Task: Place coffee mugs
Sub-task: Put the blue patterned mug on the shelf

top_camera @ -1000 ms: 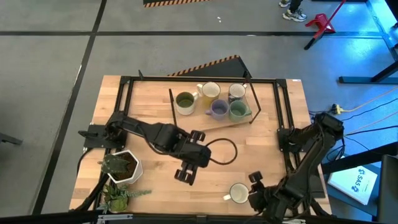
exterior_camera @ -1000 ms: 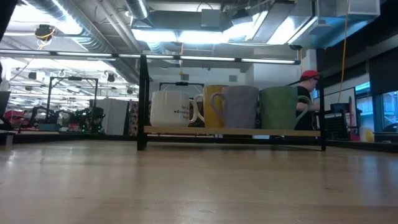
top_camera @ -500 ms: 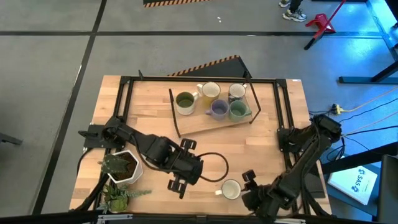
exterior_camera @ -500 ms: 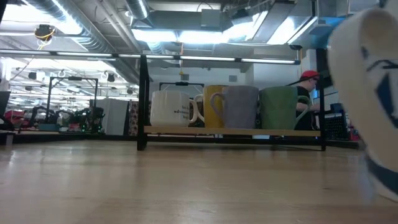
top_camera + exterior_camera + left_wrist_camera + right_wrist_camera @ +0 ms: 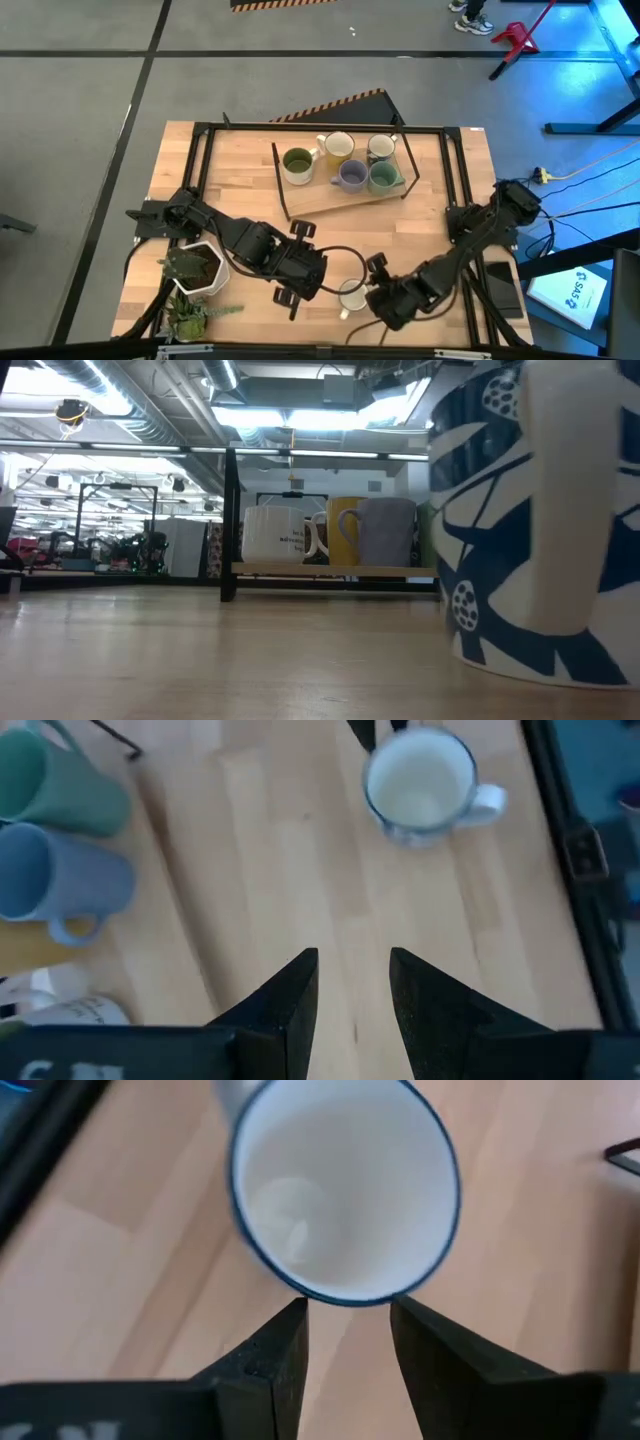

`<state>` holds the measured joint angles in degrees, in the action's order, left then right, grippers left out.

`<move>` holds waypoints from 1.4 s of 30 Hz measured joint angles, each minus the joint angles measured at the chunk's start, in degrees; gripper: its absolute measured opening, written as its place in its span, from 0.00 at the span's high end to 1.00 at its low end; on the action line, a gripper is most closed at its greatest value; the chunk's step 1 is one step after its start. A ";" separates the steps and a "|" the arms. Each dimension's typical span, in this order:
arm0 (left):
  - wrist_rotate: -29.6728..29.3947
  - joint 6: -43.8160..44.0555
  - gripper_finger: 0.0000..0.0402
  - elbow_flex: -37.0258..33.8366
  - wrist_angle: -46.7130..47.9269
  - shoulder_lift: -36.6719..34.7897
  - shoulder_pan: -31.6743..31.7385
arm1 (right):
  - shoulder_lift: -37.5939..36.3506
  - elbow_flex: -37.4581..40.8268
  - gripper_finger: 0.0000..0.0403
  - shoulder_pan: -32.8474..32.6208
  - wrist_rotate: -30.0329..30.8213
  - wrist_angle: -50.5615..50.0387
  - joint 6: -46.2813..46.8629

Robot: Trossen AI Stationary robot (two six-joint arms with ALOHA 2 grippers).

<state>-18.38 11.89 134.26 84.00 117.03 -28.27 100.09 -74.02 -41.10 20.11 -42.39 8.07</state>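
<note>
A white mug with a blue pattern (image 5: 352, 294) stands upright on the table near its near edge; it fills the right of the low view (image 5: 540, 520). My right gripper (image 5: 370, 290) is at its right side, narrowly open (image 5: 348, 1315). My left gripper (image 5: 290, 298) hovers just left of the mug, open (image 5: 354, 970) and touching nothing; the mug (image 5: 420, 782) lies ahead of it. Several mugs stand on the rack board (image 5: 330, 197) at the far side: olive (image 5: 297, 163), cream (image 5: 338, 146), lavender (image 5: 351, 175) and teal (image 5: 384, 178). My right gripper meets the patterned mug's rim and outer wall (image 5: 345, 1295) with the tips of both fingers (image 5: 285, 1330), which are set closer together than the mug is wide. They come steeply down from the table's right. The mug stands upright with its base on the table.
A white pot with a plant (image 5: 195, 268) stands at the near left corner. A black cable loop (image 5: 348, 250) lies just beyond the mug. A black frame (image 5: 320, 127) borders the table. Bare wood lies between the rack and the grippers.
My right gripper has moved toward the table's left along the near edge, and the patterned mug has slid left before it, staying upright and coming into the low view. My left gripper has drawn toward the near edge and a little left.
</note>
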 joint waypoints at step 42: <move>13.78 -6.54 0.70 -40.72 -60.23 0.76 2.22 | -10.58 -0.11 0.65 -11.91 0.35 -16.79 11.70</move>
<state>-4.60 5.35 93.54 23.77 117.80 -26.06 89.52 -74.13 -53.01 20.46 -59.17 19.77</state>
